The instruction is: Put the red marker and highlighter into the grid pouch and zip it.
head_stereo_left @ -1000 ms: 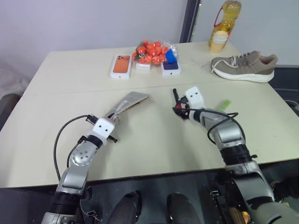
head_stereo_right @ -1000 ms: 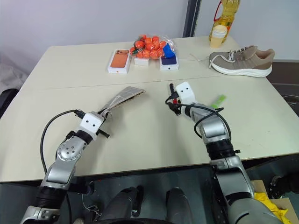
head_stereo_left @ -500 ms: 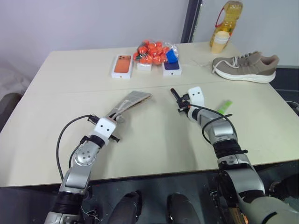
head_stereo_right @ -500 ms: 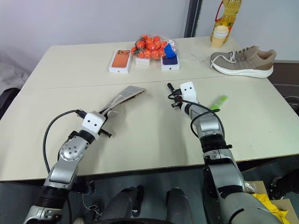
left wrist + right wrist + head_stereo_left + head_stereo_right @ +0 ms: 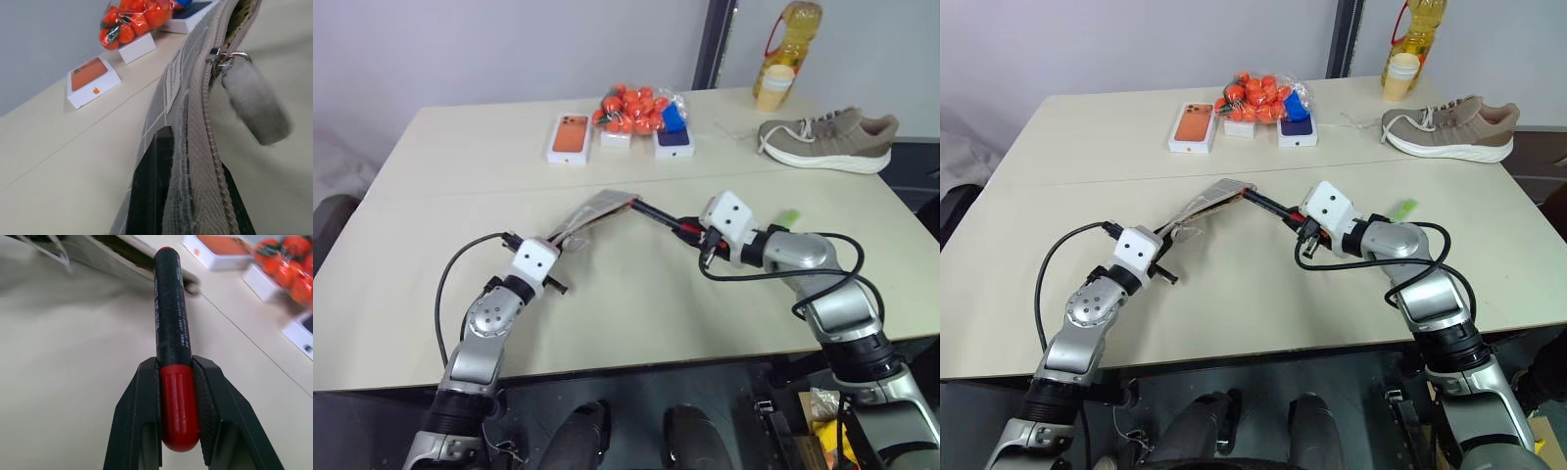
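**Marker held at the mouth of the grid pouch**

Centre of the table [image 5: 401, 294]: the left gripper [image 5: 560, 245] is clamped tight on the near end of the grid pouch [image 5: 592, 211], holding it raised so that it slants toward 1 o'clock. The left wrist view shows the pouch's white grid lines, a small white label [image 5: 172, 81] whose print is too small to read, the zip teeth and one grey fabric pull [image 5: 254, 110]; the far end gapes open. At 3 o'clock of the pouch, the right gripper [image 5: 697, 235] has its two black fingers [image 5: 142, 421] closed on the red cap of the red marker [image 5: 658, 216]. The black barrel carries a line of fine print, not legible, and its tip lies at the pouch's open end. One green highlighter [image 5: 788, 216] lies on the table at 3 o'clock of the right gripper, well apart from the pouch.

Far edge, 12 o'clock: two white boxes, one showing an orange phone [image 5: 569, 136] with an apple logo, one showing a dark blue phone [image 5: 673, 143]; a third, smaller white box [image 5: 614, 139]; one bag of orange fruit [image 5: 631, 108]. At 2 o'clock: one tan shoe [image 5: 824, 140], one bottle of yellow oil [image 5: 785, 39], one paper cup [image 5: 771, 86].
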You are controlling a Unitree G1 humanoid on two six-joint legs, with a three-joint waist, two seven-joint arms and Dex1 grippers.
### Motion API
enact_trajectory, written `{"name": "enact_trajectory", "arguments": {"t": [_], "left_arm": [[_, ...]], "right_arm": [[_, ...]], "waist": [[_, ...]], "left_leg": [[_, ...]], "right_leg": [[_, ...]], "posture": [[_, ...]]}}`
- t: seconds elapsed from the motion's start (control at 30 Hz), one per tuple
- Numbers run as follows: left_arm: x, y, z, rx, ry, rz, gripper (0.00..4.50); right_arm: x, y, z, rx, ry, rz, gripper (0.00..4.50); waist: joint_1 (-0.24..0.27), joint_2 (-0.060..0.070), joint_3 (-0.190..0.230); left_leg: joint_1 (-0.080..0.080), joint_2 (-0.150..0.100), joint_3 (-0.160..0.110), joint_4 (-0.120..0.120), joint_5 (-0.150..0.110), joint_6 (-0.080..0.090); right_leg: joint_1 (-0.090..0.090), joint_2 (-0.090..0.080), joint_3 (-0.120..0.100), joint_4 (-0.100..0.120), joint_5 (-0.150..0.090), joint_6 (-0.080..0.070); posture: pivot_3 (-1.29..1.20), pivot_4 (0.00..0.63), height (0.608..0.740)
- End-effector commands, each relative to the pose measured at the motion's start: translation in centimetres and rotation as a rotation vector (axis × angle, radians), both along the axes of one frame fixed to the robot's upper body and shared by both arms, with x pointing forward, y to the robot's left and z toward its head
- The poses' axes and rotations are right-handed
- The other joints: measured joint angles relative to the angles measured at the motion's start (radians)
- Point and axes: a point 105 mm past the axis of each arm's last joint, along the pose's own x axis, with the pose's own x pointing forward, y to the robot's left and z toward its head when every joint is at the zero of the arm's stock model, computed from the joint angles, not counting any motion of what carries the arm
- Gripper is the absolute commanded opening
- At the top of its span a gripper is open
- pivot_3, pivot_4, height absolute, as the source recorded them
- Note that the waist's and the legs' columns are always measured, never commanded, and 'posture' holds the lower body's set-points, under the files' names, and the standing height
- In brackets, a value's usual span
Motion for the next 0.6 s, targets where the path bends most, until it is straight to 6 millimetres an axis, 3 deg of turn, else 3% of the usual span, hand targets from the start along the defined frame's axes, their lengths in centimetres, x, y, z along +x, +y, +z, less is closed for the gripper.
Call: {"name": "enact_trajectory", "arguments": {"t": [0.03, 0.4, 0.6], "left_arm": [[0.1, -0.3, 1.1, -0.008, -0.047, -0.022, 0.00], [-0.8, -1.0, 0.9, 0.019, -0.057, -0.086, 0.00], [-1.8, -2.1, 0.5, 0.122, -0.068, -0.191, 0.00]], "right_arm": [[-0.1, 0.8, 1.2, 0.002, -0.044, 0.021, 0.35], [0.2, 1.3, 0.6, -0.075, -0.055, 0.039, 0.35], [-0.5, 2.6, 1.1, -0.182, -0.115, 0.119, 0.35]], "waist": [[0.002, 0.000, 0.000], [0.000, 0.000, 0.000], [-0.001, 0.000, 0.000]], "left_leg": [[0.000, 0.000, 0.000, 0.000, 0.000, 0.000], [0.000, 0.000, 0.000, 0.000, 0.000, 0.000], [0.000, 0.000, 0.000, 0.000, 0.000, 0.000]], "right_leg": [[0.000, 0.000, 0.000, 0.000, 0.000, 0.000], [0.000, -0.001, 0.000, 0.000, 0.000, 0.000], [0.000, -0.001, 0.000, 0.000, 0.000, 0.000]], "posture": [[0.00, 0.150, 0.740], [0.00, 0.150, 0.740], [0.00, 0.150, 0.740]]}}
